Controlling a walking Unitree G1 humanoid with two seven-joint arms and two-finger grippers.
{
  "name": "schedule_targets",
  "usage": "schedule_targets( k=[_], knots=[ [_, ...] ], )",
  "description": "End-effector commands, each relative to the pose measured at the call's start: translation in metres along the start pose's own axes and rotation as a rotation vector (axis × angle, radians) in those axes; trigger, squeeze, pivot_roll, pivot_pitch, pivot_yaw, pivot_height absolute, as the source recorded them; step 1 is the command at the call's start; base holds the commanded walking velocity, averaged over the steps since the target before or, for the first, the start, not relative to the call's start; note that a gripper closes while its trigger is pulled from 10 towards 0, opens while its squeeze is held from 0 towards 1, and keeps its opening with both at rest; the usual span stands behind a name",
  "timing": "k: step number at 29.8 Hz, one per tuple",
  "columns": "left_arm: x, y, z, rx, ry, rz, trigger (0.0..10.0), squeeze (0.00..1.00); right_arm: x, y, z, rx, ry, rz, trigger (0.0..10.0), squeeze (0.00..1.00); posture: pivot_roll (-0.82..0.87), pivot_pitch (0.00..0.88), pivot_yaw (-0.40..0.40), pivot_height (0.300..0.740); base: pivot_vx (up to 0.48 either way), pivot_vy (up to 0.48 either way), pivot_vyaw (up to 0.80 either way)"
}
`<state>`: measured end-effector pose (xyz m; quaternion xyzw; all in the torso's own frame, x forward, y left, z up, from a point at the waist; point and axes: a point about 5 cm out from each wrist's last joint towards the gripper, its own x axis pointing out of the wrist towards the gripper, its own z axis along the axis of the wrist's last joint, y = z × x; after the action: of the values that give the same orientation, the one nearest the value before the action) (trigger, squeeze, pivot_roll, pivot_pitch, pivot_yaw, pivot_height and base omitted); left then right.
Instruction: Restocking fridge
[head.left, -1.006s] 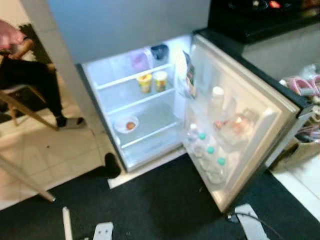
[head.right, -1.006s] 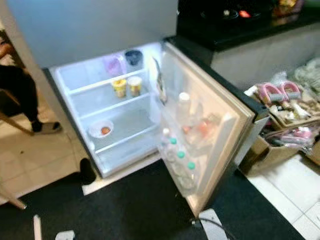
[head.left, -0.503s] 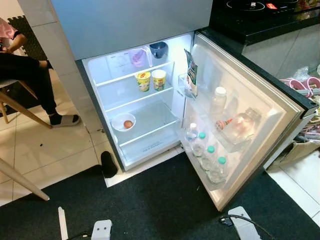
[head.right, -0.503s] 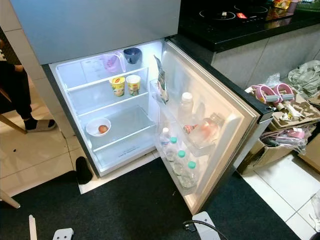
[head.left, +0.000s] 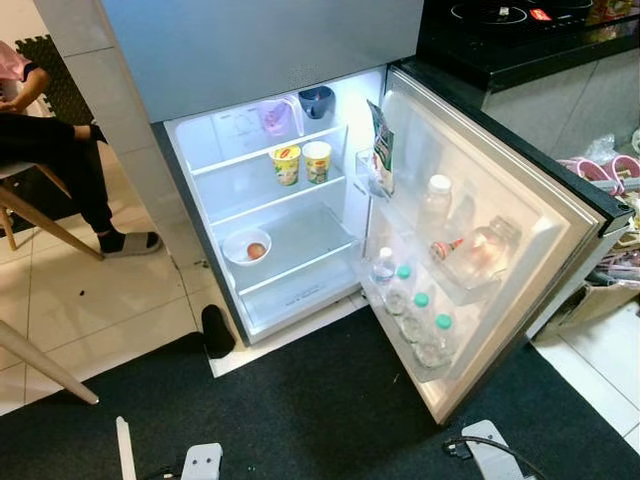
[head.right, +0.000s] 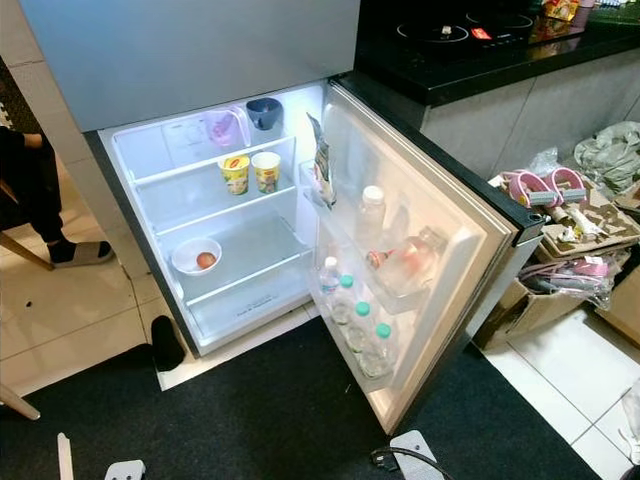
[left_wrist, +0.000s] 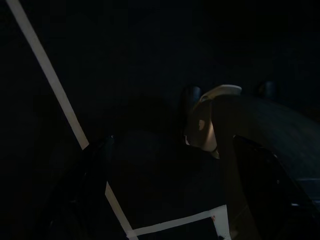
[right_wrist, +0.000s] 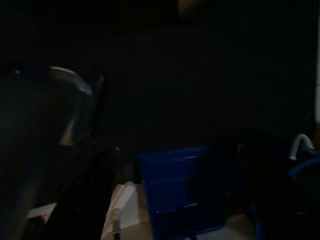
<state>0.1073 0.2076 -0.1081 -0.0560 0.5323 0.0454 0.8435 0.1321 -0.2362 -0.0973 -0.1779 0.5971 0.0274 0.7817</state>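
Observation:
The fridge (head.left: 225, 195) stands open before me, its door (head.left: 530, 215) swung out to the right. Two noodle cups (head.left: 303, 161) sit on the middle shelf. Above them are a pink jug (head.left: 277, 117) and a dark cup (head.left: 317, 100). A white bowl (head.left: 233, 252) holding a small orange thing (head.left: 256, 249) rests on the lower shelf. The door racks hold a snack bag (head.left: 381, 147), a white-capped bottle (head.left: 434, 205), a bottle lying flat (head.left: 480, 245) and several green-capped bottles (head.left: 417, 315). My left gripper (left_wrist: 167, 200) and right gripper (right_wrist: 175, 200) are moving in very dark wrist views.
A person (head.left: 60, 150) sits on a chair at the left. A black slipper (head.left: 216, 330) lies at the fridge's foot on a black mat (head.left: 320, 410). A black counter (head.left: 520, 40) and boxes of clutter (head.right: 570, 215) are at the right. A blue box (right_wrist: 180, 190) shows dimly.
The blurred, shifting picture has steadied, so the camera has settled. Nothing in the fridge has moved. The seated person has shifted slightly.

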Motion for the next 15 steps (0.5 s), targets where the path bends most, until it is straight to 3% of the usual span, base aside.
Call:
schedule_targets(
  k=[1, 2, 3, 4, 5, 13, 15],
  knots=[
    [-0.002, 0.012, -0.001, -0.035, -0.004, 0.046, 10.0, 0.00, 0.000, -0.005, -0.005, 0.078, 0.023, -0.029, 10.0, 1.00, 0.00, 0.000, 0.004, 0.740, 0.000, 0.000, 0.00],
    [-0.003, 0.015, 0.002, -0.062, -0.017, 0.059, 10.0, 0.00, -0.001, -0.008, -0.007, 0.118, 0.032, -0.040, 10.0, 1.00, 0.00, 0.000, 0.002, 0.740, 0.000, 0.000, 0.00],
    [-0.003, 0.018, 0.004, -0.086, -0.031, 0.071, 10.0, 0.00, -0.001, -0.011, -0.009, 0.144, 0.039, -0.052, 10.0, 0.79, 0.00, 0.000, 0.003, 0.740, 0.000, 0.000, 0.00],
    [-0.003, 0.020, 0.006, -0.101, -0.040, 0.078, 10.0, 0.00, -0.001, -0.013, -0.010, 0.157, 0.042, -0.059, 10.0, 0.79, 0.00, 0.000, 0.003, 0.740, 0.000, 0.000, 0.00],
    [-0.003, 0.025, 0.010, -0.139, -0.062, 0.100, 10.0, 0.00, -0.002, -0.020, -0.013, 0.192, 0.045, -0.089, 10.0, 0.00, 0.00, 0.000, 0.002, 0.740, 0.000, 0.000, 0.00],
    [-0.006, 0.042, 0.024, -0.204, -0.126, 0.153, 10.0, 0.00, -0.006, -0.046, -0.028, 0.343, 0.065, -0.180, 10.0, 0.00, -0.01, 0.012, 0.006, 0.740, 0.000, 0.000, 0.00],
    [-0.011, 0.058, 0.031, -0.240, -0.157, 0.196, 10.0, 0.00, -0.010, -0.063, -0.038, 0.402, 0.077, -0.240, 10.0, 0.00, -0.01, 0.031, 0.010, 0.740, 0.000, 0.000, 0.00]
  ],
)
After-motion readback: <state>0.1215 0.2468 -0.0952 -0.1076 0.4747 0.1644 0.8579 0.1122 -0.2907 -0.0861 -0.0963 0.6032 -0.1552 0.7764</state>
